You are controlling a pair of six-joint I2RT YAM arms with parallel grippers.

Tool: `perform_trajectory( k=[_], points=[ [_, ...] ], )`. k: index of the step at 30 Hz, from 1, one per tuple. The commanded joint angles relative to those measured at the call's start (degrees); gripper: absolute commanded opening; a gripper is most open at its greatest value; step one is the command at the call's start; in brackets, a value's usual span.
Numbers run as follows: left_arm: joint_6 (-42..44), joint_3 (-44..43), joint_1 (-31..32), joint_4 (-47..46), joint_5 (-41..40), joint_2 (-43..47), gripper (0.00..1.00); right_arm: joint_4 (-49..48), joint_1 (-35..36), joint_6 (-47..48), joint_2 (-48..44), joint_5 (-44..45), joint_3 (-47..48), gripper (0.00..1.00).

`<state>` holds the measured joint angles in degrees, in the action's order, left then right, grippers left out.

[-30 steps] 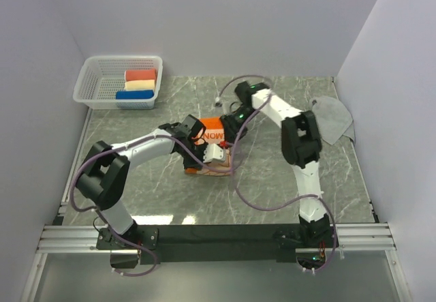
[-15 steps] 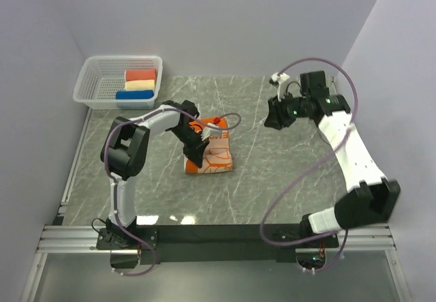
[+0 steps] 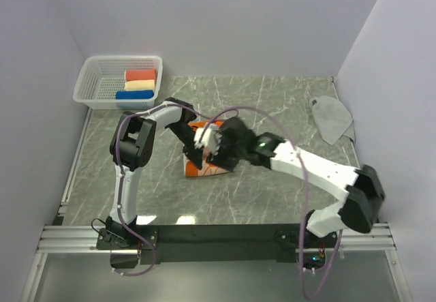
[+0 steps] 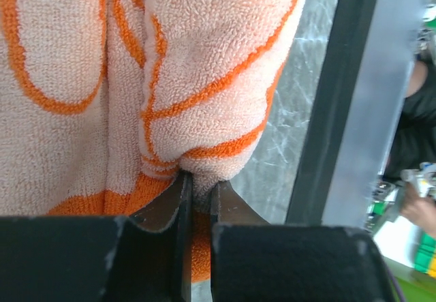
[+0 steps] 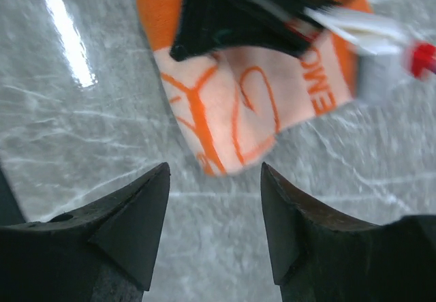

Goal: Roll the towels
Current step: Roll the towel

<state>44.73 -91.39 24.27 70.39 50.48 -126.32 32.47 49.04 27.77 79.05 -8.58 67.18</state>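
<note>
**Top external view: orange Doraemon towel [image 3: 210,164] pinched at one end, right arm poised over it**

The towel lies as a compact folded pad on the marble table [image 3: 272,200], nearer the arm bases than the white basket [image 3: 92,87] and off to its right. The grey towel [image 3: 332,119] lies flat far to the right of the basket, against the side wall, with neither arm near it.

In the left wrist view, the left gripper [image 4: 197,187] is closed tight on a puckered fold of terry at the towel's edge, the cloth bulging out above the jaws. In the right wrist view, the right gripper [image 5: 214,172] has its jaws spread with nothing between them. It hangs well above the towel's free corner and the bare marble beside it.

The looped pile looks thick, soft and light. It should compress readily, drape rather than hold a shape, and drag on the stone instead of sliding. A pinch on a single layer would probably peel that layer off the stack. The better hold is the whole folded edge, taken deep in the jaws at the corner opposite the left pinch, so both ends turn together.
</note>
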Motion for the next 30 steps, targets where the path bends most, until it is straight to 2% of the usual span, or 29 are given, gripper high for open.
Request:
perform_trajectory(
  k=[1, 2, 5, 15, 18, 19, 23, 25, 26, 29, 30],
  points=[
    [1.76, 3.77, -0.01, 0.10, -12.86, -7.01, 0.01, -8.11, 5.96, 5.89, 5.93, 10.86, -1.44, 0.64],
    [1.76, 3.94, -0.10, 0.10, -12.86, -7.09, 0.01, -9.34, 6.77, 6.85, 9.16, 10.95, -1.44, 0.71],
    [2.03, 4.12, -0.63, 0.01, -13.13, -7.18, 0.01, -12.06, 8.18, 8.35, 13.93, 10.34, -1.70, 0.75],
    [2.82, 3.24, -2.56, -0.08, -13.21, -7.45, 0.01, -12.87, 8.53, 10.73, 23.08, 8.76, -4.42, 0.76],
    [3.25, 2.98, -3.09, 0.09, -12.78, -7.18, 0.01, -10.86, 8.01, 10.55, 24.84, 6.48, -3.73, 0.63],
    [3.61, 2.89, -3.26, 0.27, -12.43, -7.10, 0.01, -9.63, 7.83, 10.20, 26.06, 5.34, -3.02, 0.52],
    [5.01, 3.59, -4.76, 0.19, -10.23, -5.34, 0.01, -1.02, 5.29, 8.18, 29.49, -1.78, 2.68, 0.24],
    [5.36, 4.29, -6.07, -0.34, -8.48, -4.20, 0.05, 1.71, 3.36, 7.65, 31.77, -6.17, 4.79, 0.12],
    [5.45, 5.08, -6.69, -1.04, -7.68, -2.72, 0.07, 4.07, 2.56, 7.04, 32.39, -7.93, 6.72, 0.03],
    [4.58, 6.92, -9.50, -3.32, -3.91, 0.89, 0.12, 10.04, -1.04, 6.16, 35.82, -15.05, 11.72, 0.00],
    [4.05, 7.45, -10.12, -4.11, -1.98, 2.03, 0.17, 11.81, -2.00, 6.24, 36.87, -16.89, 13.14, 0.00]
  ],
)
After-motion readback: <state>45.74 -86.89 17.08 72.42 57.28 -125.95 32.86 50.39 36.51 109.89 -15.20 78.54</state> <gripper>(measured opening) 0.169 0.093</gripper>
